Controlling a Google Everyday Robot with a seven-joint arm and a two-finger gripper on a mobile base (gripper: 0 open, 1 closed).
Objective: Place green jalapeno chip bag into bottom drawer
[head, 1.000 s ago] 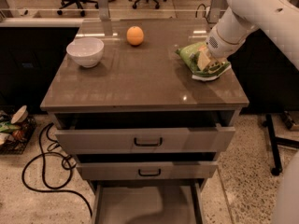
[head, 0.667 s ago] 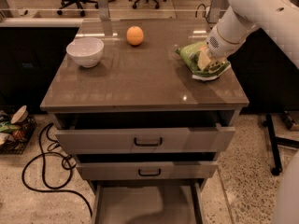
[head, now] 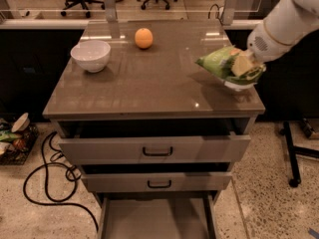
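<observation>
The pincer (head: 240, 63) pinches the green jalapeno chip bag (head: 218, 61) over the right edge of the worktop (head: 149, 86), with a white bowl (head: 90, 55) near the left edge, an orange (head: 143, 38) towards the back edge, and the bottom drawer (head: 154, 220) standing open below.

Readable text: none on any surface in view.
Green jalapeno chip bag (head: 218, 61): white lettering on the light-green face, too blurred to read; no brand or number can be made out.
Gripper (head: 242, 63): over the right edge of the worktop, about midway along it, fingers closed on the bag; no marking legible on its white housing.
</observation>
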